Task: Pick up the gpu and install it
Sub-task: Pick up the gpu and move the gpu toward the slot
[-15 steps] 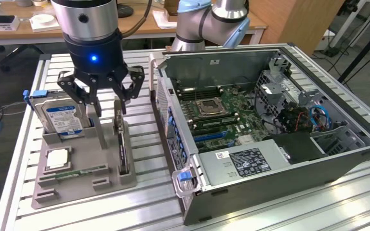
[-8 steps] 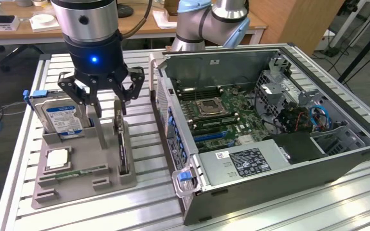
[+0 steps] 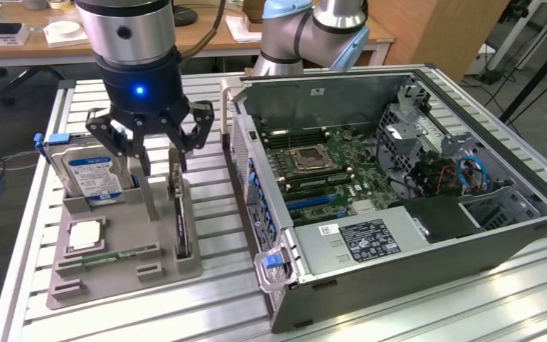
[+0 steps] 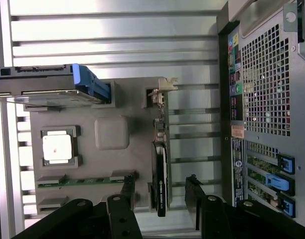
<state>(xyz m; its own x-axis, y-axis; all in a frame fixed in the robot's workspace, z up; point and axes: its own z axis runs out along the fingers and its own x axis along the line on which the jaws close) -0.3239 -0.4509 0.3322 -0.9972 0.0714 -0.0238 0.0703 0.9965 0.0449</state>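
Presently, the gripper (image 4: 160, 178) is positioned with its jaws spread wide above the gpu (image 4: 161, 167), which is stood edge-on in a slot along the edge of the fixture tray (image 4: 132, 99) nearest the computer case (image 4: 262, 89). If the descent is misaligned, a finger could be driven onto the thin card's top edge, or the card jammed in its slot.

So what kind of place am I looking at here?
Probably a robotics lab or workshop set up for computer assembly: an open computer case sits on a slatted metal table, beside a grey parts tray, with a wooden desk behind.
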